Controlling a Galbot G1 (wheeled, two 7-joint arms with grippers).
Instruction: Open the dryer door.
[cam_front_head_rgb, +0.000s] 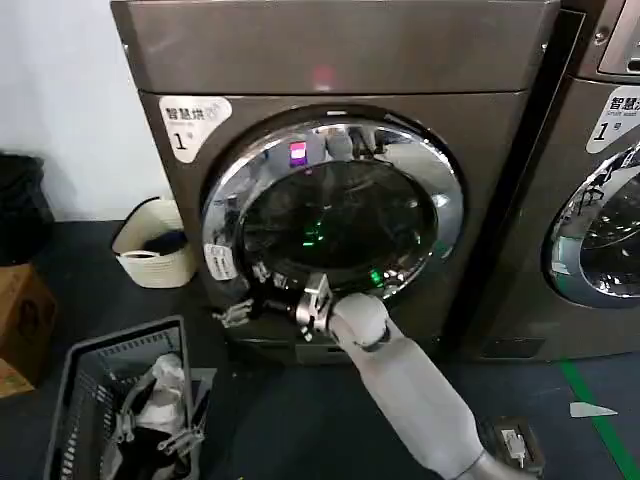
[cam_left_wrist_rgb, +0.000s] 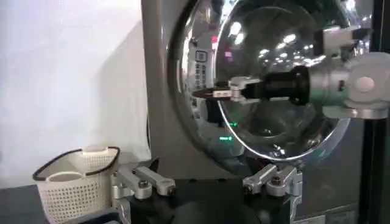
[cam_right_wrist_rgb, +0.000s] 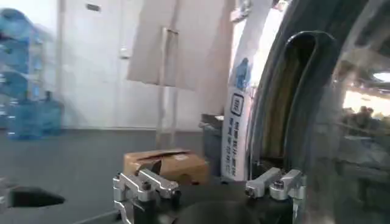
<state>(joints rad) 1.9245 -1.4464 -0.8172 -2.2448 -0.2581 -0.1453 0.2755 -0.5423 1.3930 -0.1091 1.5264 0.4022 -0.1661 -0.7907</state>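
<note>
The dryer (cam_front_head_rgb: 330, 60) is a bronze-grey front loader with a white "1" label at its upper left. The dryer door (cam_front_head_rgb: 440, 200) has a wide chrome ring around dark bulging glass (cam_left_wrist_rgb: 274, 79). My right gripper (cam_front_head_rgb: 238, 312) reaches in low at the door's lower left rim and is open. One of its fingers (cam_right_wrist_rgb: 271, 182) sits next to the chrome rim (cam_right_wrist_rgb: 268, 109), with nothing between the jaws (cam_right_wrist_rgb: 210, 189). In the left wrist view the right gripper (cam_left_wrist_rgb: 210, 94) points at the door's edge. My left gripper (cam_left_wrist_rgb: 207, 182) is open, low and left of the dryer, over the grey crate (cam_front_head_rgb: 165, 425). I cannot tell whether the door is latched.
A white woven basket (cam_front_head_rgb: 155, 250) (cam_left_wrist_rgb: 73, 182) stands on the floor left of the dryer. A grey crate (cam_front_head_rgb: 80, 375) with laundry is at the front left, beside a cardboard box (cam_front_head_rgb: 20, 320) (cam_right_wrist_rgb: 164, 165). A second machine (cam_front_head_rgb: 600, 200) stands to the right.
</note>
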